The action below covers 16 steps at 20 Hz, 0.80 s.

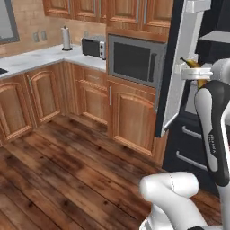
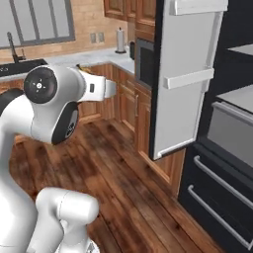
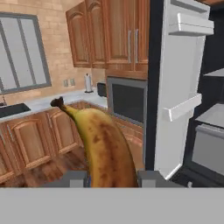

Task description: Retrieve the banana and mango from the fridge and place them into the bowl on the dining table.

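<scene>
You face the fridge (image 2: pixel 217 99) with its door (image 3: pixel 175 87) swung open, leaving the shelves reachable. Beside it sits the built-in microwave (image 1: pixel 134 60). Your tool (image 3: pixel 111 178) is clamped on the banana (image 3: pixel 105 148), stalk end pointing away, held clear of the fridge, likely ready to carry toward the bowl.

Open fridge (image 2: pixel 232 123) door (image 2: pixel 185 79) juts out right of the gripper (image 3: pixel 111 177) w/ banana (image 3: pixel 107 148), blocking that side. Built-in microwave (image 3: pixel 127 100) and wood cabinets (image 1: pixel 130 117) wall off the far side. Left and near: open air over bare wood floor (image 1: pixel 67 166), free passage.
</scene>
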Available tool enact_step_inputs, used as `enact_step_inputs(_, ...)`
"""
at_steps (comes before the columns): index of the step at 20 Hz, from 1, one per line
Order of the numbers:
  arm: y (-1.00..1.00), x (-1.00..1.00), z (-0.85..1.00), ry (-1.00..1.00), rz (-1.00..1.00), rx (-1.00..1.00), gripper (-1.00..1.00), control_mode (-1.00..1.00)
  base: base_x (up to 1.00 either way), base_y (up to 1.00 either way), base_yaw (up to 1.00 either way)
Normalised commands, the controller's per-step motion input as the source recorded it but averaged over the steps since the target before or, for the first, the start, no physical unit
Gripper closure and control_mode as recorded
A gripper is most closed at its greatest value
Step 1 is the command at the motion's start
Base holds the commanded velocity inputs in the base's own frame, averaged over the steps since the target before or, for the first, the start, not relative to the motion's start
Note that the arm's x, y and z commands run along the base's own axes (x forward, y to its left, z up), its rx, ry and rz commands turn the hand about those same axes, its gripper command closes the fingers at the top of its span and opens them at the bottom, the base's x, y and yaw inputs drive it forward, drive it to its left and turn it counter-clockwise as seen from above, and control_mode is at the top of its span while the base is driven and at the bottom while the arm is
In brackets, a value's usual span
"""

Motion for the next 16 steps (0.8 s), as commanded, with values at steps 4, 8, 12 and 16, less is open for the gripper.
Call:
enact_step_inputs(4, 0.00, 0.00, 0.00, 0.00, 0.00, 0.00, 1.00, 1.00, -0.88, 0.00, 0.61)
enact_step_inputs(8, 0.00, 0.00, 0.00, 0.00, 0.00, 0.00, 1.00, 1.00, -0.88, 0.00, 0.62)
enact_step_inputs(12, 0.00, 0.00, 0.00, 0.00, 0.00, 0.00, 1.00, 1.00, -0.89, 0.00, 0.62)
enact_step_inputs(16, 0.00, 0.00, 0.00, 0.00, 0.00, 0.00, 1.00, 1.00, -0.84, 0.00, 0.62)
